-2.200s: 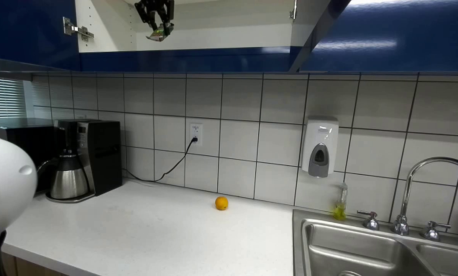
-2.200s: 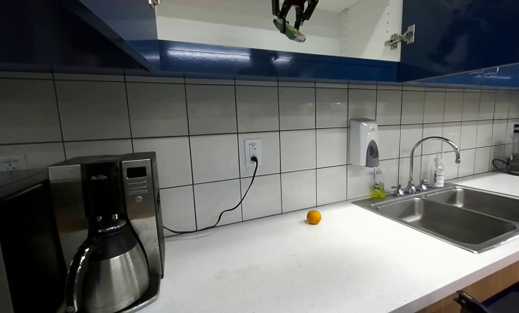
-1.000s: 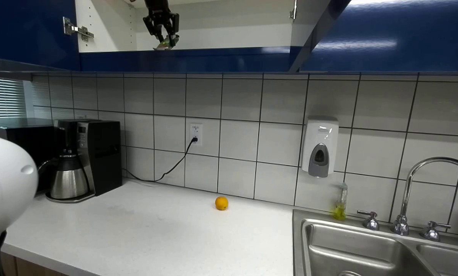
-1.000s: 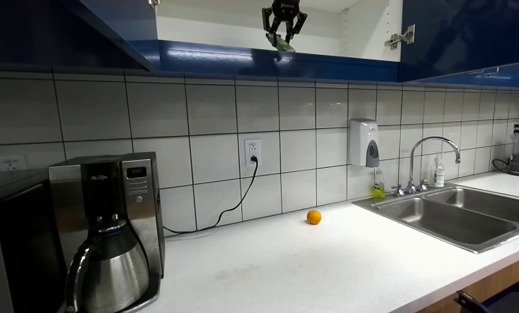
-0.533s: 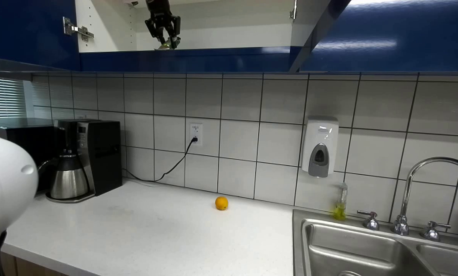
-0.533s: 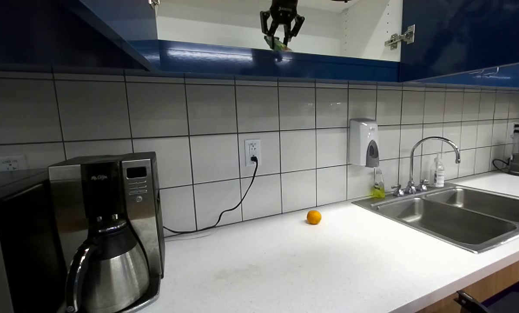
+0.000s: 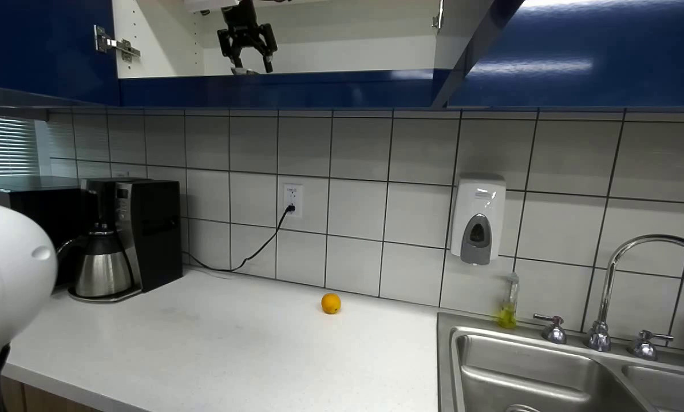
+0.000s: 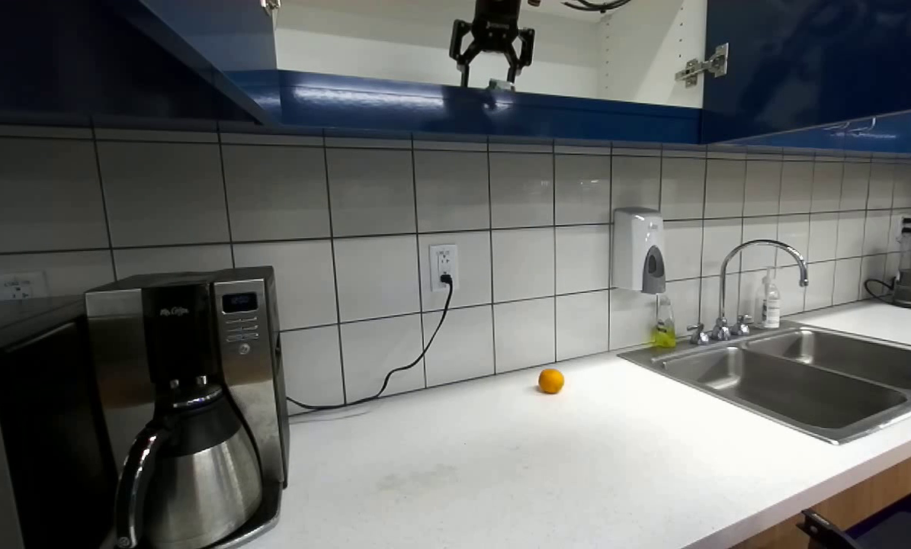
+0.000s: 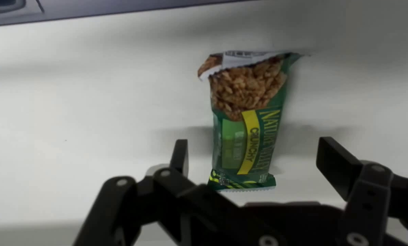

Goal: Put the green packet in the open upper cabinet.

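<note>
Here's the gripper (image 9: 255, 153), jaws spread wide, nothing held! Packet (image 9: 248, 123) lies between them, clear of both, long axis pointing at the front edge of the cabinet (image 7: 330, 88); straight up looks safest

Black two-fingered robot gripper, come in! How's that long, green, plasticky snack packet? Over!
Black gripper: open, holding nothing. Green packet: lying between the fingers, inside open white cabinet with glossy blue doors. Nothing seen in the way.

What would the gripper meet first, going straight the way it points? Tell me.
Probably the white cabinet floor: the gripper points down, open, its fingers on either side of the green packet. How far down is unclear.
</note>
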Motion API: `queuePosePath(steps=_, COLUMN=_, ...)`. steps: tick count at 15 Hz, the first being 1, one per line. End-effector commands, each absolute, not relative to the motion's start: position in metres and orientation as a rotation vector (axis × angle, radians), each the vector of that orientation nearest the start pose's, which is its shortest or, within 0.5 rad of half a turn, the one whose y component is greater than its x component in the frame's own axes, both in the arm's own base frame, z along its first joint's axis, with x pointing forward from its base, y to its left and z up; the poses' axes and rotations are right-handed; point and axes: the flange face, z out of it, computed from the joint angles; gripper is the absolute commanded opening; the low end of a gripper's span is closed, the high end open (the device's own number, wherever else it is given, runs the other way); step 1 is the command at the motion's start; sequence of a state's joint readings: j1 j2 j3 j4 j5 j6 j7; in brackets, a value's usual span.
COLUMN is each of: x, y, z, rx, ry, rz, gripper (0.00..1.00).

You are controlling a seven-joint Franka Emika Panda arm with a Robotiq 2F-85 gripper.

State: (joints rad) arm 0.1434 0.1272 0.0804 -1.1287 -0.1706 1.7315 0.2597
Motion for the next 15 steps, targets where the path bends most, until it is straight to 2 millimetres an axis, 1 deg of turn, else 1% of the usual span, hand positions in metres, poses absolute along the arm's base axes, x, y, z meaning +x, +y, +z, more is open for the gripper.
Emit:
queuePosePath(steps=1, x=0.578, y=0.110, z=0.788, rx=-3.081, ry=0.123, rz=-0.820, gripper=1.00)
queuePosePath(steps=9, x=0.569, y=0.103, z=0.791, rx=-3.078, ry=0.118, rz=-0.821, gripper=1.00)
queuePosePath(steps=15, x=0.555, y=0.098, z=0.800, rx=-3.067, ry=0.110, rz=-0.833, gripper=1.00)
